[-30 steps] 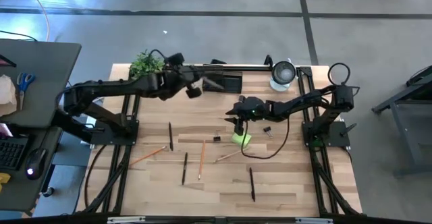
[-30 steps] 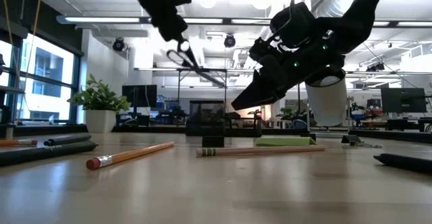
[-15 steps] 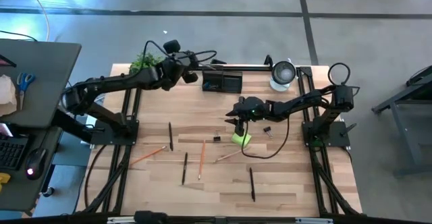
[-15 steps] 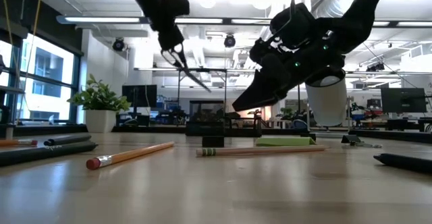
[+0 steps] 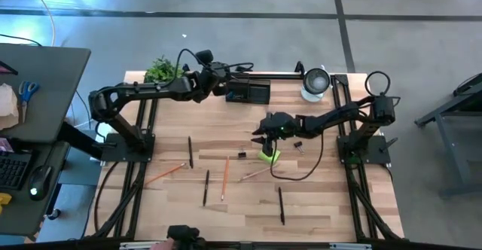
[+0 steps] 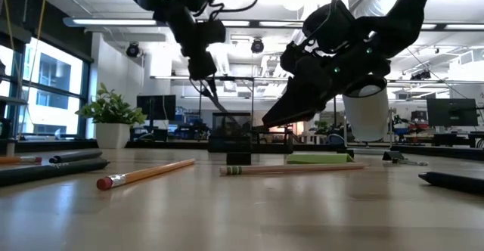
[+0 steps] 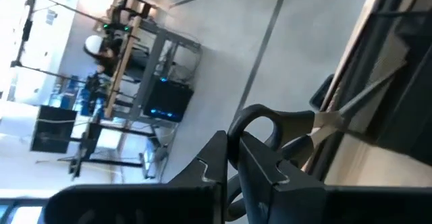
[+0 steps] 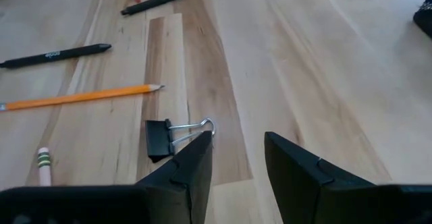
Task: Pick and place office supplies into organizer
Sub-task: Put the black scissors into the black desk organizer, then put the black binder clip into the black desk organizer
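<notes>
My left gripper (image 5: 224,86) is over the table's far edge beside the black organizer (image 5: 248,92), shut on the black-handled scissors (image 6: 210,96). The blades (image 7: 334,118) slant down toward the organizer's (image 6: 231,130) top. My right gripper (image 5: 260,138) hovers open above mid-table, between a black binder clip (image 8: 162,137) and the lime-green sticky pad (image 5: 269,156), touching nothing. A second clip (image 5: 298,145) lies to the right of the pad. Pens (image 5: 190,150) and pencils (image 5: 224,176) lie flat on the near half. My left gripper pinches the scissors between its two fingers (image 7: 216,158) at the handle end, by the finger loop (image 7: 260,116). The blades reach out past the fingertips and slope down toward the organizer. The scissors are off the table; whether the tips touch the organizer, I cannot tell.
A round silver-and-white cup (image 5: 316,82) stands right of the organizer, and a small green plant (image 5: 162,69) sits at the far left corner. A pencil (image 6: 144,174) and a pen (image 5: 281,205) lie near the front. Bare wood shows on the near right.
My left gripper has moved toward the far edge and right, up to the organizer, and has come lower. The scissors have tipped from a shallow slant to a steeper one, blades down over the organizer.
</notes>
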Robot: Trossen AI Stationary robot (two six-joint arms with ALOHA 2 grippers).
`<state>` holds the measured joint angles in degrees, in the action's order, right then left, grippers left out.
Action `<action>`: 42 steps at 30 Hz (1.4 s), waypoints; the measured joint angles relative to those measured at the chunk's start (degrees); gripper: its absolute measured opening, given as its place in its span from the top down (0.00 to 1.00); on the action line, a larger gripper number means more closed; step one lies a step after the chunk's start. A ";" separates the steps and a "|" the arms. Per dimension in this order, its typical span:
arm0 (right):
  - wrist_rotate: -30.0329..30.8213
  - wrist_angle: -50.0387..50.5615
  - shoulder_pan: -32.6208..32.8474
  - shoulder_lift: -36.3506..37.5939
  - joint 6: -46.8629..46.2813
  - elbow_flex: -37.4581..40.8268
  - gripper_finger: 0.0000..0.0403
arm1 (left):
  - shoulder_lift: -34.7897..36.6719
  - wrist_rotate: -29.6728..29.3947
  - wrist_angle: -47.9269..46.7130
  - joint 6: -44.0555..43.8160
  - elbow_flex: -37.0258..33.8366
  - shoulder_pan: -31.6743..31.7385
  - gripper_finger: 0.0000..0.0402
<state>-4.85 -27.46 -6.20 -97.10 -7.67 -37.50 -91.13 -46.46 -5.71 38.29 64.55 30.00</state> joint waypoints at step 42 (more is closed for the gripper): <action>17.29 -0.16 12.89 -0.03 -1.34 -2.73 0.68 | 26.03 19.60 -19.82 -34.77 -16.90 -22.17 0.94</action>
<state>12.44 -27.62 6.68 -97.13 -9.01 -40.23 -65.10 -26.86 -25.53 3.52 47.65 7.82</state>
